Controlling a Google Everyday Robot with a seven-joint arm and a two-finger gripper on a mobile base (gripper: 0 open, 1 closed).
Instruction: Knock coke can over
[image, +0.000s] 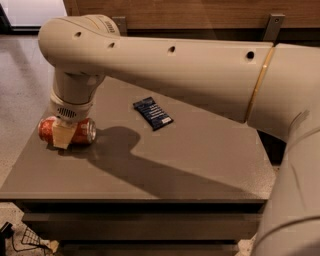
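The coke can (81, 131), red with a silver top, lies on its side near the left edge of the grey table (200, 160), its top pointing right. My gripper (62, 135) slants down from the cream wrist and sits right at the can, with a cream part covering the can's middle from the front. The big cream arm reaches in from the right across the back of the table and hides what is behind it.
A dark blue snack packet (153, 113) lies flat on the table, right of the can and farther back. The table's left edge is close to the can, with floor beyond. A wooden wall runs along the back.
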